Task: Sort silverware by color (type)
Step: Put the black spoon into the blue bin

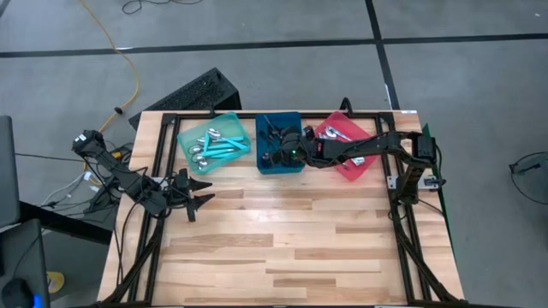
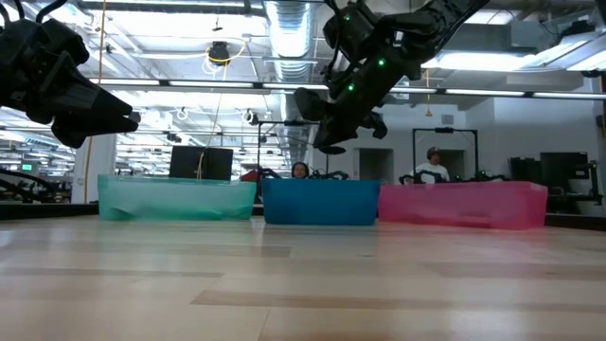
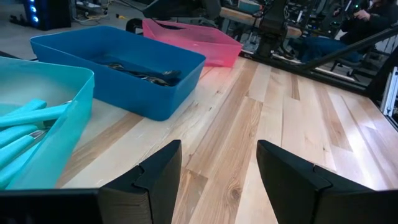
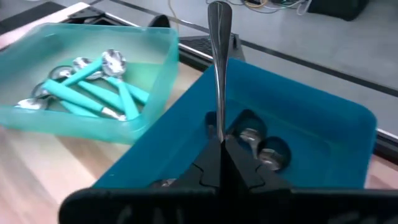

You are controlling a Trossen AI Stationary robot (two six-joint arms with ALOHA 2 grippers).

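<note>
Right hand [image 4: 221, 163] clenched on silver spoon [image 4: 218, 68] above blue tray [image 4: 323, 134]; thin pinch, could pivot and land wrongly.

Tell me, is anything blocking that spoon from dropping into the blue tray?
Nothing visible does. The right gripper, shut on the spoon, hangs above the blue tray; beneath it are only the tray's own spoons.

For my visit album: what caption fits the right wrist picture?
Right gripper pinching an all-silver spoon above the blue tray.
</note>
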